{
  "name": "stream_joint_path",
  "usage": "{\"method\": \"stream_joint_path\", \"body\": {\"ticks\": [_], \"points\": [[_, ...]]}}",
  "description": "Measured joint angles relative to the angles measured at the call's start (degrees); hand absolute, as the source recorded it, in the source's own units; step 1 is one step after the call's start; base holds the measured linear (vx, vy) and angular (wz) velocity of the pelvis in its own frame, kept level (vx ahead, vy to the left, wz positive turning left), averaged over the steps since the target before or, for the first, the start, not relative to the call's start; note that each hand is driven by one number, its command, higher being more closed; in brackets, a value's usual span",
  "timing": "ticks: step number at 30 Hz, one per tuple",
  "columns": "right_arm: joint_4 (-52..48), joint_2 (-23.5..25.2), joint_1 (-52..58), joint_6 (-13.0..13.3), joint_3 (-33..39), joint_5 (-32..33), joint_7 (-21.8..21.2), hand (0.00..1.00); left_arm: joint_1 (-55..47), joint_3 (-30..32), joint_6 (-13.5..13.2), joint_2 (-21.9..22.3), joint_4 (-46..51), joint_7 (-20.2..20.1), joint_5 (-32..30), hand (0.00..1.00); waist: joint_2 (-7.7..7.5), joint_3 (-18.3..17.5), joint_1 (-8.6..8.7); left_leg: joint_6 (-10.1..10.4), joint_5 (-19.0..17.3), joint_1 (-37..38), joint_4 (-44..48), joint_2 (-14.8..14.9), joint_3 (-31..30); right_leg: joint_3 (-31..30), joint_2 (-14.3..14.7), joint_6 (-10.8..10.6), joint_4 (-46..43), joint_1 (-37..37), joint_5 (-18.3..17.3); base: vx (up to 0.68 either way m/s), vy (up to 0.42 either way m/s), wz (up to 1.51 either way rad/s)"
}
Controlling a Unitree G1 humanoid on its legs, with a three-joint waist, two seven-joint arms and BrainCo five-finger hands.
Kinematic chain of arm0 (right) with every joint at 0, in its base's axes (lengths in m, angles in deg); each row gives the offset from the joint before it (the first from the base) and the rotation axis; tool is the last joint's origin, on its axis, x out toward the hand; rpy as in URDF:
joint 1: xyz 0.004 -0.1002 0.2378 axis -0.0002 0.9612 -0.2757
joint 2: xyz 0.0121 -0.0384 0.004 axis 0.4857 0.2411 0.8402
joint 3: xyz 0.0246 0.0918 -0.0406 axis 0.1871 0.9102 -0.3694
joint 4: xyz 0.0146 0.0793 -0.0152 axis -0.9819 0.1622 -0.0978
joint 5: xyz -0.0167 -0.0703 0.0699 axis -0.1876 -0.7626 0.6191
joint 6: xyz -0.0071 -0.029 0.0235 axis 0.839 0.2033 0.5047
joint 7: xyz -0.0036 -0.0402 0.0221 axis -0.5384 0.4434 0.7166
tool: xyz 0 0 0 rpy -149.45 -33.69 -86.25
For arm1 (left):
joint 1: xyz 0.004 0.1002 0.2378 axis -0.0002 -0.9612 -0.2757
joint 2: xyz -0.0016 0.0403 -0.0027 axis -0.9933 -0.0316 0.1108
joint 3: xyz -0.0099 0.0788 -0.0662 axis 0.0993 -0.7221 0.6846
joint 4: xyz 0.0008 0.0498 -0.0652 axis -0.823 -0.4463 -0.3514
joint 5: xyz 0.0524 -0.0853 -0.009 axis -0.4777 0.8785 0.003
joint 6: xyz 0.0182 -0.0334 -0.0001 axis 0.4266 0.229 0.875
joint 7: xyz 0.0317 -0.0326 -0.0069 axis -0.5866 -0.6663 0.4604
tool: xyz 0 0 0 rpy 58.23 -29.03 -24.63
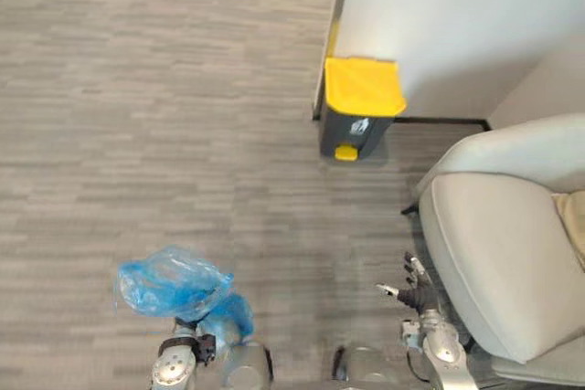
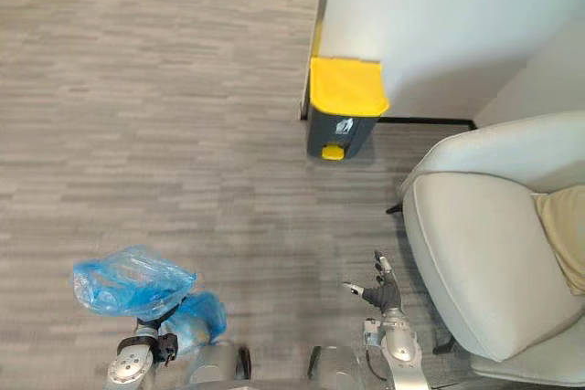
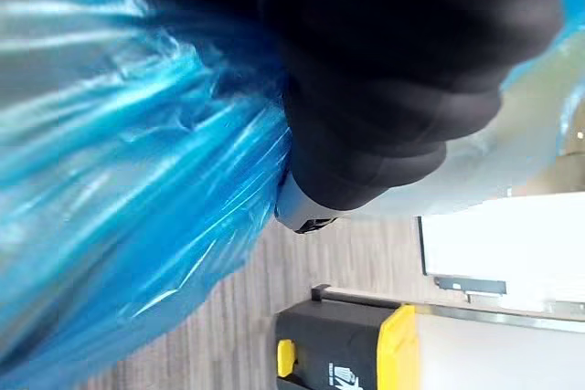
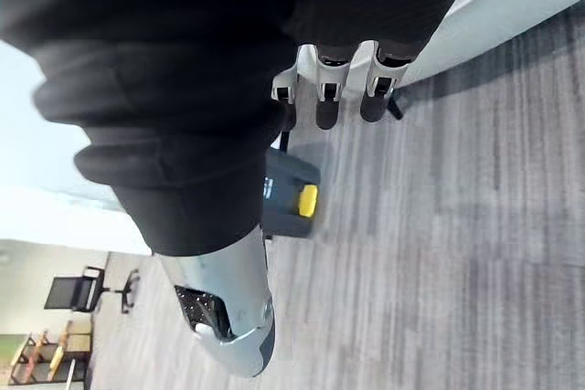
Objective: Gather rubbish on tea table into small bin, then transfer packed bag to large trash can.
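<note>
Head views: blue bag (image 1: 169, 282), crumpled and translucent, sits at 8 o'clock, up off the floor (image 1: 137, 89) at the end of the left arm. In the left wrist view, the left hand (image 3: 384, 70) shows its dark cover pressed against the blue plastic. Cannot tell how it grips.

Right hand (image 1: 416, 289) at 5 o'clock: fingers (image 4: 327, 98) straight and spread, holding nothing, just beside the front edge of a pale armchair (image 1: 494, 253).

Trash can (image 1: 361, 107) at 1 o'clock: grey body, yellow lid (image 1: 364, 84) down, yellow pedal (image 1: 345, 152) at its foot. It stands against the white wall (image 1: 457, 15), well apart from the bag.

Tan cushion (image 2: 562, 226) on the armchair at 3 o'clock.
</note>
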State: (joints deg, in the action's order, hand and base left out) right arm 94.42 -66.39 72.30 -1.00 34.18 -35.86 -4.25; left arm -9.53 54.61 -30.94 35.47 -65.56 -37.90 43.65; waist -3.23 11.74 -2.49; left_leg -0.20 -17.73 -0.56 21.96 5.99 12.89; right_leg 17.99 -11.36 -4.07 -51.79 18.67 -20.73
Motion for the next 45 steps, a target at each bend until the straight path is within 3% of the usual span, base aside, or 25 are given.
{"method": "stream_joint_path", "body": {"ticks": [2, 4, 5, 7, 9, 11, 13, 14, 16, 19, 20, 21, 23, 24, 26, 28, 32, 33, 34, 35, 38, 39, 40, 41, 45], "points": [[1.80, -0.20, -1.54, 0.11, 0.09, -0.20, 0.09, 0.00, 0.69, 0.63, 0.01, -0.55, -0.64, -0.01, -0.02, 1.00, 0.04, 0.05, 0.55, 0.73, -0.42, 2.02, -2.73, 0.34, 0.47, 2.34, 0.33, 0.91, 7.87, 2.95, 1.28, 0.35, 0.038, -0.15], [6.58, -0.78, -3.86, -0.24, 0.23, -1.80, 0.07, 0.00, 2.90, 1.11, 0.16, -0.52, -4.27, -0.05, -0.10, 1.00, 0.25, 0.25, 0.86, 2.25, -1.09, 5.63, -5.53, 0.56, 1.36, 3.63, 3.30, 1.34, 26.06, 4.79, 8.56, 0.54, -0.033, -0.11], [7.58, -0.83, -4.12, -0.27, 0.25, -2.10, 0.07, 0.00, 3.09, 1.84, 0.19, -0.46, -5.65, -0.05, -0.19, 1.00, 0.39, 0.34, 1.68, 4.56, -2.42, 8.03, -5.90, 0.74, 1.05, 2.01, 5.36, 3.61, 32.47, 4.62, 16.24, 0.57, -0.099, 0.12], [8.13, -1.58, -3.56, -0.37, 0.60, -2.11, 0.03, 0.00, 4.04, 2.05, 0.26, 0.39, -7.90, -0.08, -0.73, 1.00, 1.19, 0.25, 2.17, 5.92, -3.06, 9.57, -4.23, 2.21, -1.24, -0.15, 6.77, 7.46, 29.59, 3.98, 22.06, 0.62, -0.163, 0.28], [7.59, -2.56, -3.49, -0.44, 0.67, -2.11, 0.03, 0.00, 4.44, 2.05, 0.24, 1.43, -7.82, -0.07, -1.16, 1.00, 2.66, 1.02, 2.10, 9.18, -0.62, 7.38, 4.23, 4.04, -2.56, 1.56, 7.12, 8.31, 26.05, 2.93, 17.05, 0.60, -0.176, 0.14], [6.04, -3.51, -3.48, -0.75, 0.57, -2.02, 0.13, 0.00, 3.72, 2.54, 0.24, 4.49, -7.70, -0.02, -1.10, 1.00, 5.43, 2.53, 1.44, 6.00, 10.93, -1.45, 29.40, 9.05, -4.76, 2.06, 9.85, 9.08, 28.14, -5.29, 12.74, 0.54, -0.165, 0.00], [4.65, -2.79, -3.65, -0.71, 0.67, -1.79, 0.50, 0.00, 3.34, 2.43, 0.23, 5.23, -7.69, -0.14, -1.04, 1.00, 5.33, 2.95, 0.32, 5.47, 5.24, -9.17, 39.84, 9.98, -4.91, 1.03, 11.07, 9.31, 30.89, -11.61, 10.52, 0.52, -0.084, -0.24], [4.46, -2.25, -4.09, -0.57, 0.68, -1.49, 0.65, 0.00, 3.39, 2.42, 0.24, 5.15, -7.67, -0.14, -1.02, 1.00, 4.34, 3.06, -0.48, 3.26, 3.47, -13.30, 38.99, 9.03, -4.31, 0.26, 11.02, 9.01, 33.09, -14.60, 9.80, 0.46, -0.062, -0.26], [4.46, -2.25, -4.19, -0.56, 0.82, -1.25, 1.01, 0.00, 3.43, 2.41, 0.23, 5.14, -7.30, -0.10, -1.00, 1.00, 3.30, 3.14, -1.65, 2.19, 2.11, -18.73, 29.70, 6.91, -3.24, -0.82, 10.82, 7.94, 36.03, -18.65, 8.82, 0.52, -0.012, -0.23], [5.08, -2.36, -4.94, -0.53, 1.97, -0.89, 1.99, 0.00, 3.23, 2.50, 0.21, 5.20, -7.03, -0.04, -0.99, 1.00, 3.09, 3.27, -1.99, 3.72, 3.62, -22.10, 11.14, 2.99, -3.82, -2.03, 9.82, 5.46, 37.03, -22.76, 5.89, 0.48, 0.097, -0.28], [7.55, -2.23, -5.24, -0.67, 3.06, -0.86, 2.84, 0.00, 2.42, 2.49, 0.27, 5.28, -7.11, 0.03, -0.97, 1.00, 2.99, 2.85, -3.33, 2.99, 11.81, -20.47, 3.11, 1.64, -4.91, -4.38, 9.44, 3.48, 36.67, -24.23, 3.64, 0.49, 0.192, -0.78], [8.15, -2.09, -5.24, -0.87, 3.23, -0.81, 2.86, 0.00, 2.05, 2.45, 0.32, 5.29, -7.09, 0.06, -0.95, 1.00, 2.54, 2.51, -4.00, 1.19, 14.96, -19.62, 3.25, 1.07, -4.74, -5.80, 8.99, 2.64, 36.44, -24.89, 2.78, 0.62, 0.253, -0.78], [7.91, -0.91, -4.18, -0.98, 4.15, -0.40, 2.81, 0.00, 2.68, 2.42, 0.57, 5.05, -7.00, 0.12, -0.96, 1.00, -0.03, 1.18, -4.05, -1.71, 9.63, -19.95, 7.81, -0.45, -2.41, -7.04, 5.71, 0.82, 32.81, -24.87, 1.63, 0.71, 0.266, -0.34], [7.90, -0.43, -4.42, -1.14, 4.53, -0.33, 2.79, 0.00, 3.02, 1.83, 0.58, 4.98, -6.92, 0.08, -0.97, 1.00, -0.20, 1.23, -4.01, -2.47, 6.08, -17.74, 9.44, -0.89, -1.03, -7.25, 3.42, -0.38, 19.51, -20.25, 2.61, 0.57, 0.222, -0.29], [7.96, 0.12, -4.87, -1.19, 4.40, -0.33, 2.79, 0.00, 3.00, 1.50, 0.72, 4.82, -6.92, 0.11, -0.96, 1.00, -0.15, 1.39, -2.74, -3.52, 3.92, -14.87, 9.73, -1.31, -0.51, -7.18, 0.83, -1.85, 7.05, -15.67, 5.12, 0.36, 0.143, -0.11], [8.23, 0.47, -5.27, -1.28, 3.09, -0.38, 2.72, 0.00, 3.00, 0.71, 0.93, 3.85, -6.80, 0.18, -0.95, 1.00, 0.09, 1.53, -1.45, -4.18, 1.64, -8.24, 8.75, -1.48, 0.03, -6.38, -2.05, -0.52, -3.13, -10.85, 4.31, 0.56, 0.135, 0.01], [7.98, 1.28, -5.87, -1.29, 2.96, -0.56, 2.76, 0.00, 3.53, 1.07, 0.83, 2.45, -4.30, 0.19, -0.52, 1.00, 0.16, 1.49, -1.31, -2.77, 0.81, -2.88, 5.53, -0.08, 0.24, -0.39, -2.62, -0.07, 7.26, -4.61, 4.43, 0.37, -0.002, 0.08], [7.89, 1.36, -5.80, -1.29, 2.95, -0.62, 2.76, 0.00, 3.58, 1.31, 0.78, 2.32, -4.26, 0.19, -0.51, 1.00, -0.25, 1.24, -1.29, -1.44, -0.02, -2.37, 6.07, -0.11, 0.23, -0.29, -1.82, -0.02, 12.56, -3.88, 5.93, 0.27, -0.080, 0.22], [8.09, 1.68, -5.39, -1.32, 2.97, -0.80, 2.76, 0.00, 3.57, 1.98, 0.84, 1.87, -4.39, 0.16, -0.50, 1.00, -1.66, 0.44, -1.45, -0.07, -1.11, -1.90, 6.91, -1.03, -0.08, -0.95, -1.00, 1.06, 21.18, -3.50, 11.69, 0.43, -0.160, 0.21], [9.09, 1.46, -5.09, -1.40, 3.25, -1.10, 2.80, 0.00, 3.55, 2.66, 1.18, 2.37, -5.65, 0.23, -0.51, 1.00, -2.08, -0.86, -1.47, 0.98, -2.00, -1.32, 7.95, -1.23, -0.82, -0.52, -0.33, 1.64, 24.01, -4.77, 14.19, 0.37, -0.132, 0.08], [9.22, -0.32, -4.58, -1.43, 3.42, -1.11, 2.82, 0.00, 2.49, 2.90, 1.42, 5.50, -6.14, 0.06, -0.52, 1.00, 2.52, -2.51, -1.39, 1.58, -1.66, 0.62, 6.96, 2.08, -1.62, 1.20, 3.85, 2.28, 32.08, -9.92, 15.33, 0.37, -0.061, -0.14], [9.23, -0.62, -4.45, -1.44, 3.56, -1.10, 2.82, 0.00, 2.40, 2.91, 1.43, 5.93, -6.15, 0.05, -0.53, 1.00, 3.14, -2.75, -1.35, 2.40, -1.18, 0.68, 6.96, 2.18, -1.64, 1.27, 4.30, 2.26, 33.24, -10.71, 15.56, 0.27, -0.026, -0.10], [9.27, -0.70, -4.41, -1.46, 4.41, -1.10, 2.83, 0.00, 2.32, 2.89, 1.42, 6.21, -6.38, -0.06, -0.54, 1.00, 3.16, -2.85, -1.38, 4.48, 0.84, 0.08, 9.21, 1.81, -2.07, 1.19, 4.11, 2.16, 35.62, -12.57, 16.02, 0.22, -0.006, -0.04], [9.91, -0.49, -4.52, -1.45, 4.87, -1.09, 2.87, 0.00, 2.15, 2.89, 1.14, 6.13, -7.28, -0.09, -0.55, 1.00, 1.77, -2.84, -1.48, 3.79, -0.39, -1.07, 9.00, 1.31, -2.81, 0.84, 3.18, 1.77, 37.36, -13.92, 16.40, 0.25, 0.014, 0.01], [14.12, -1.19, -4.87, -1.42, 7.23, -1.05, 2.84, 0.00, 2.36, 2.36, 1.04, 5.76, -9.76, -0.16, -0.56, 1.00, 2.94, -4.00, -1.51, 3.14, 3.42, 0.79, -4.59, 0.69, -3.51, 0.90, 3.67, -0.13, 40.98, -16.81, 17.37, 0.15, 0.057, -0.01]]}}
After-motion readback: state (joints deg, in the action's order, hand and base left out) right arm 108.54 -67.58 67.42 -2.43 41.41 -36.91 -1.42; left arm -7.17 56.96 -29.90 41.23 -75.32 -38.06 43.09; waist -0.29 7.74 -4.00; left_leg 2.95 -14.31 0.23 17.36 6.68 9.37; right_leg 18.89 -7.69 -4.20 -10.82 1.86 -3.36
